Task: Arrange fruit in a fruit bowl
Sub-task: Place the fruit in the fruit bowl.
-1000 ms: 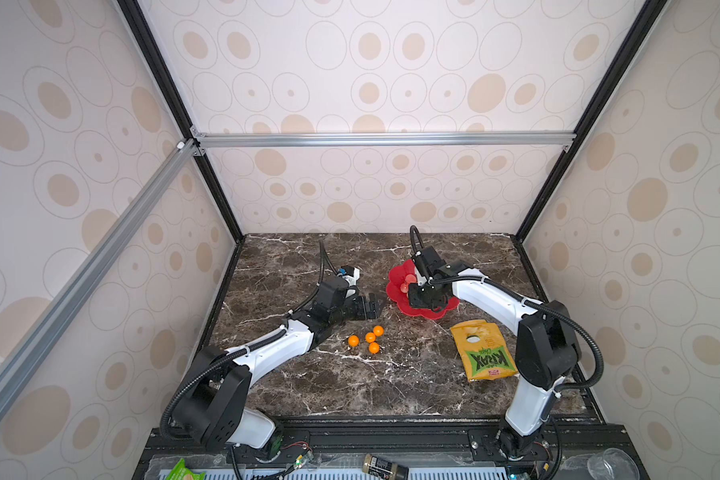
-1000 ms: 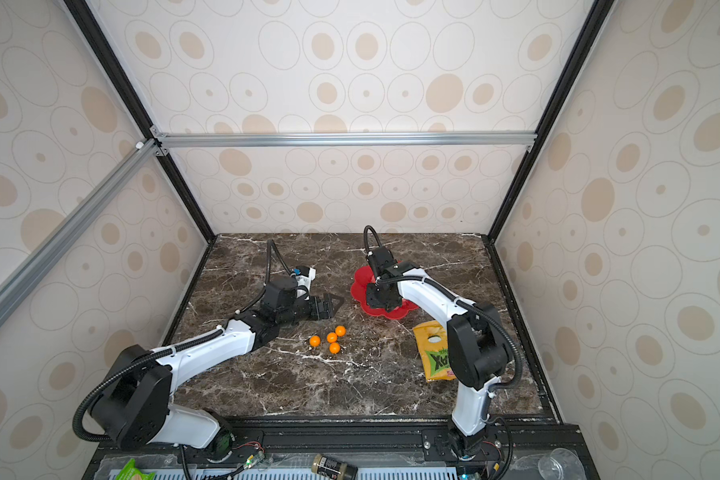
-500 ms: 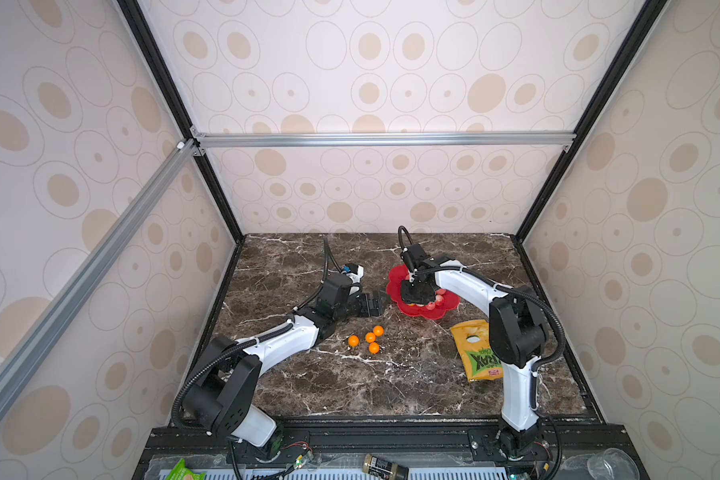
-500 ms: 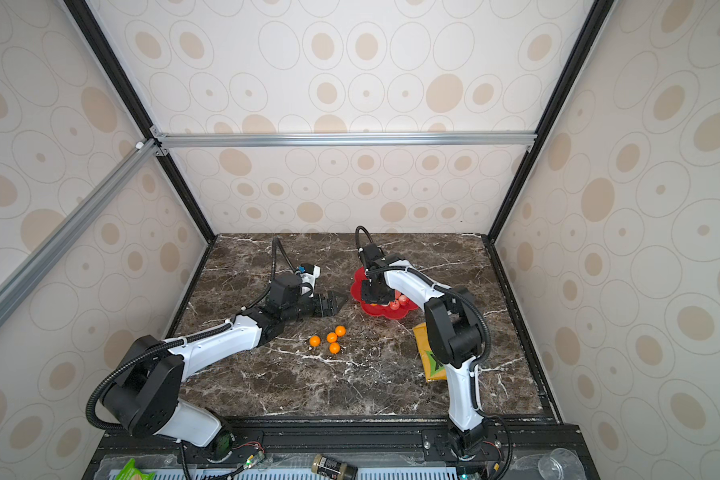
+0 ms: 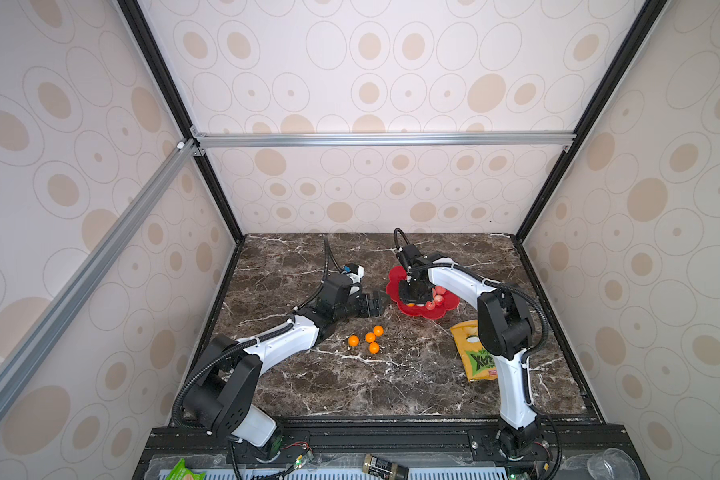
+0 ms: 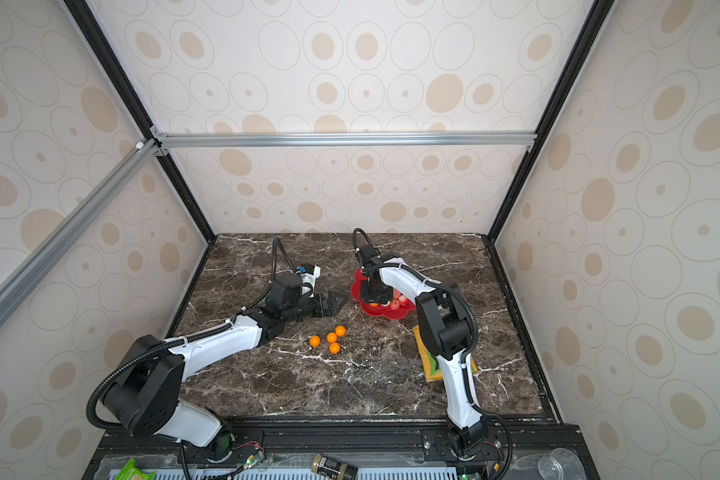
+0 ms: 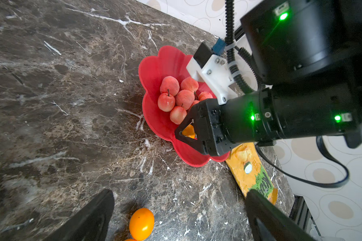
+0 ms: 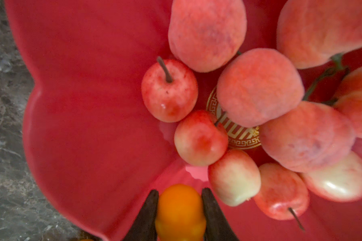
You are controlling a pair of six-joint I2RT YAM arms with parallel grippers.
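- Fruit bowl [image 5: 395, 277] sitting right of centre in both top views; its middle being hidden there by right arm [image 5: 454, 276].
- Gold emblem [image 8: 242, 136] being mostly covered by pink-red fruit [image 8: 259, 87] piled in bowl.
- Right gripper [image 8: 180, 190] hanging over bowl wall, fingers clamping orange tangerine [image 7: 189, 131].
- Four loose tangerines [image 5: 370, 337] lying on table [image 5: 350, 390], lower left of bowl, apart from it.
- Left gripper [image 5: 377, 301] sitting just left of bowl rim, jaws spread wide, gripping nothing.
- Snack bag [image 5: 472, 355] being partly hidden behind right arm.
- Open marble running along lower frame.
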